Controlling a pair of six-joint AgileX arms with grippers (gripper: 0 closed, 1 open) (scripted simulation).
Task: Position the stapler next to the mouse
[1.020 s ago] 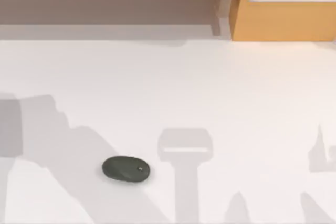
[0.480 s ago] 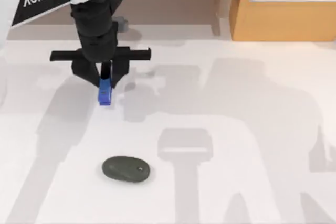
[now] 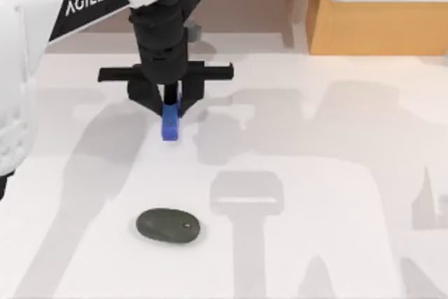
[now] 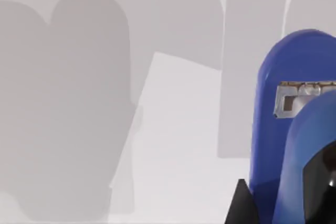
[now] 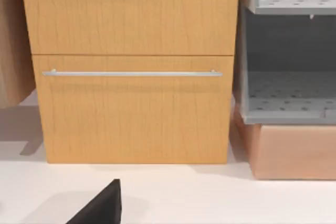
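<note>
L gripper [image 3: 170, 106] w/ fingers clamped on stapler [image 3: 170, 124], over table [image 3: 336, 173] rear-left, blue end pointing down, well apart from mouse [image 3: 168, 225] lying near front edge, R arm facing wood drawers [image 5: 131, 66]

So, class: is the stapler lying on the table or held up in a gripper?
Held. The left gripper is shut on the stapler, its blue end hanging out below, far from the mouse.

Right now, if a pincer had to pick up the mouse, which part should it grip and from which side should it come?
Probably from straight above, closing across the narrow middle of the mouse. It lies flat on the table with its long axis left to right, so the near and far sides are closest together. The domed top looks smooth.
</note>
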